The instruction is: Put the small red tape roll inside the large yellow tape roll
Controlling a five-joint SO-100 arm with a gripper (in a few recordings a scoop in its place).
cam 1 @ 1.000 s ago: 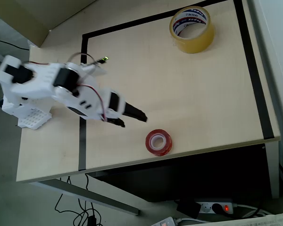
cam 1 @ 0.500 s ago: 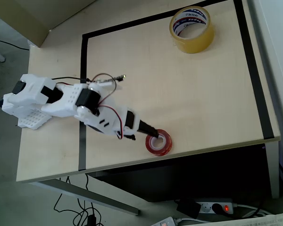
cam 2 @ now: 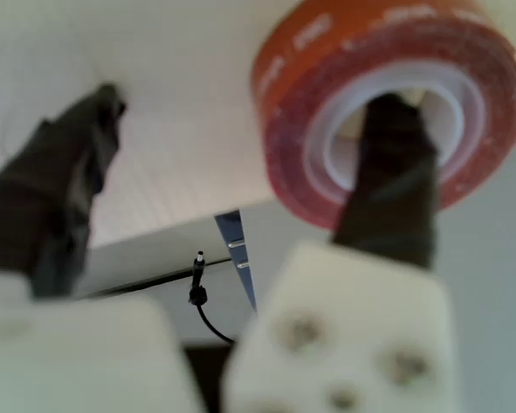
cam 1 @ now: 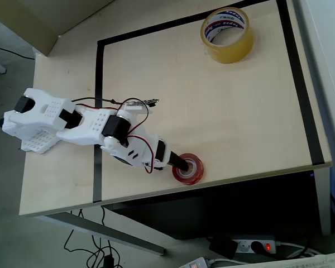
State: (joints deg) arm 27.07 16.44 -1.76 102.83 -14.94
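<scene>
My gripper [cam 1: 177, 166] sits at the red roll [cam 1: 191, 169], which lies flat near the table's [cam 1: 223, 117] front edge in the overhead view. In the wrist view the jaws stand apart: one dark finger [cam 2: 387, 172] reaches down into the red roll's [cam 2: 327, 129] whitish core, the other finger [cam 2: 60, 172] hangs well off to the left over bare tabletop, nothing between it and the roll's outer wall. So the hand is open, straddling one side of the ring, not pinching it. Red roll looks level on the wood, close to the table's edge; beyond that edge in the wrist view, a grey floor and a thin black cable. The yellow roll [cam 1: 227, 34] lies flat far across the table from the red roll, up by the opposite edge, just inside the black tape line [cam 1: 98, 111] that frames the work area. White core with red and blue print faces up. My arm [cam 1: 84, 125] stretches from its white base, left of the red roll, crossing the black line on the way. Red wires loop over the wrist.
</scene>
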